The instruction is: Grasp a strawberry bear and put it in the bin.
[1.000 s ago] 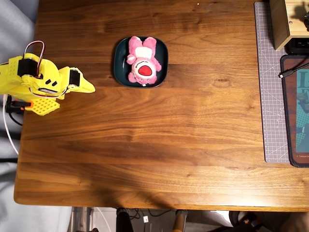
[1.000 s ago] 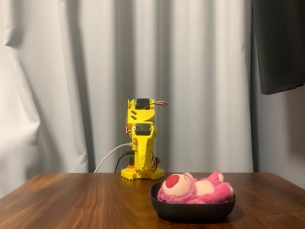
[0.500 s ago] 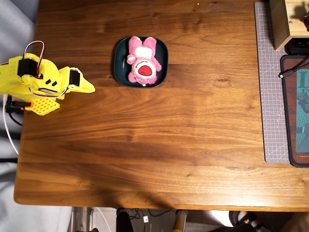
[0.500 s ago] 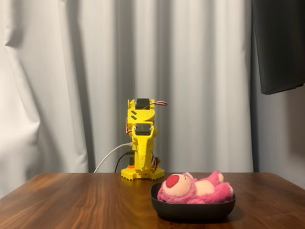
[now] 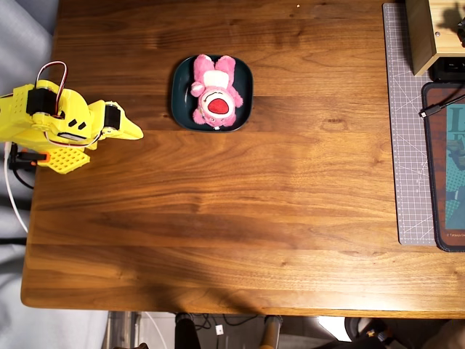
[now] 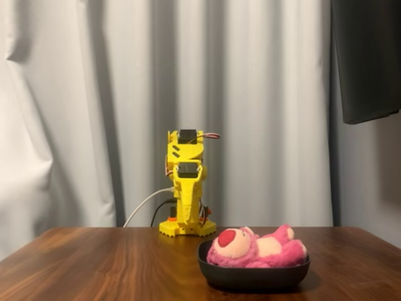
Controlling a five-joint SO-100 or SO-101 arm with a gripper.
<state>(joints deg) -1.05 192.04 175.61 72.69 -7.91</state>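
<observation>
Where the fixed view looks across the brown wooden table (image 6: 94, 263), the shallow dark teal square bin (image 6: 254, 276) stands nearest, and the fluffy pink strawberry bear (image 6: 258, 248) lies on its back inside it, red muzzle up. Well behind, the yellow plastic arm (image 6: 186, 188) sits folded before pale grey curtains (image 6: 263, 94). Overhead, its gripper (image 5: 134, 133) is empty, fingers seemingly closed to a point, well apart from the bin (image 5: 178, 102).
</observation>
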